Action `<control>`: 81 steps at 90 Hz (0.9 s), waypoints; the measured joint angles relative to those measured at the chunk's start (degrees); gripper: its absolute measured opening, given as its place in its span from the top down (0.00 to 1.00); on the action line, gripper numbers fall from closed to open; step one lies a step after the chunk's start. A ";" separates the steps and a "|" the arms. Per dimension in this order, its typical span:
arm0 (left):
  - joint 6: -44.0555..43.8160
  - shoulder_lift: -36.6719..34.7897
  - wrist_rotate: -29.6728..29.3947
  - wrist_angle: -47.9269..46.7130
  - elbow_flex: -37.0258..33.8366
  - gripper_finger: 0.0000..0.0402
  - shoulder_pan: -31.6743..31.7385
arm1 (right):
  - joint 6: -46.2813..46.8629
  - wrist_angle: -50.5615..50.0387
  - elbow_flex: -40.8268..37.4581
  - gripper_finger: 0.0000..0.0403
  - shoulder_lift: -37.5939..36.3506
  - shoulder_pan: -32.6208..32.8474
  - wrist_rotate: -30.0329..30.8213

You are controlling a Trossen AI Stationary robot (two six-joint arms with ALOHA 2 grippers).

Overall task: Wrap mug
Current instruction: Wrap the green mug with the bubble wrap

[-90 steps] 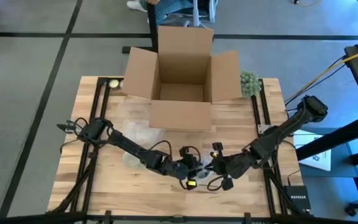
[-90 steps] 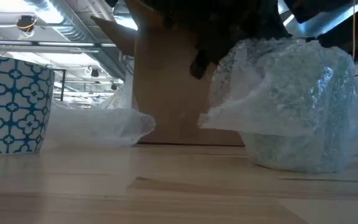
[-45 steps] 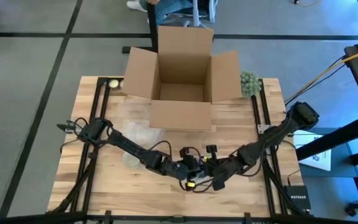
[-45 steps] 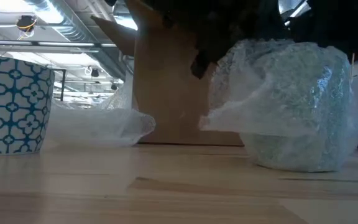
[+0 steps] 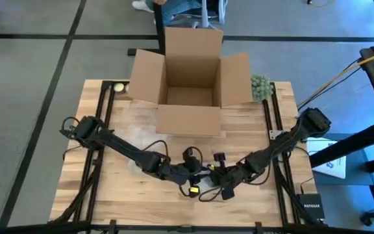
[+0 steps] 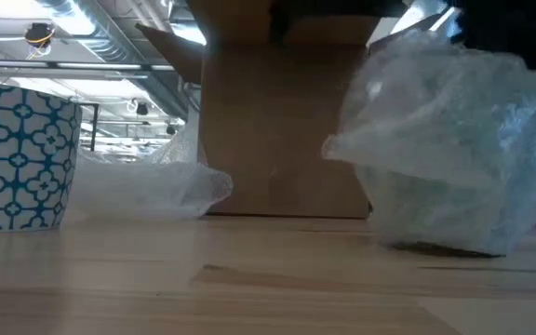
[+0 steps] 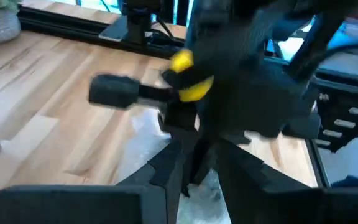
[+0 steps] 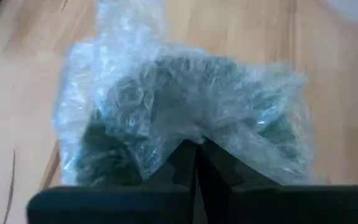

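The wooden surface (image 5: pixel 109 185) carries an open cardboard box (image 5: pixel 188 78) at the middle of its far edge, flaps spread outward. Both dark arms reach in from the side edges and meet near the middle of the near edge. A loose sheet of bubble wrap (image 6: pixel 147 191) lies flat between the box and the left edge. A blue-and-white patterned cup (image 6: pixel 19 154) stands upright on the surface, apart from the bundle. The mug (image 6: pixel 449 149), fully covered in bubble wrap, sits near the middle of the near edge. The right gripper (image 8: pixel 194 149) has its fingers pressed together, pinching a fold of the wrap on the mug. The left gripper (image 7: pixel 194 177) is just beside the right one, its fingers apart, with wrap visible between and beyond them; contact cannot be confirmed.
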 joint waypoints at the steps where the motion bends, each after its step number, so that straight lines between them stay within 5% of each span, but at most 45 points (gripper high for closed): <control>1: -0.29 0.01 0.16 -0.39 -0.09 0.81 -0.07 | 0.12 0.13 0.03 1.00 0.08 -0.18 -0.35; 35: -10.73 4.27 -0.04 -9.01 -0.41 0.81 -1.62 | 2.69 -0.03 0.05 1.00 1.58 -5.61 -7.85; 81: -12.34 -0.78 -1.26 -18.17 -0.28 0.81 -4.47 | 2.51 -0.06 -0.06 1.00 1.69 -5.53 -7.02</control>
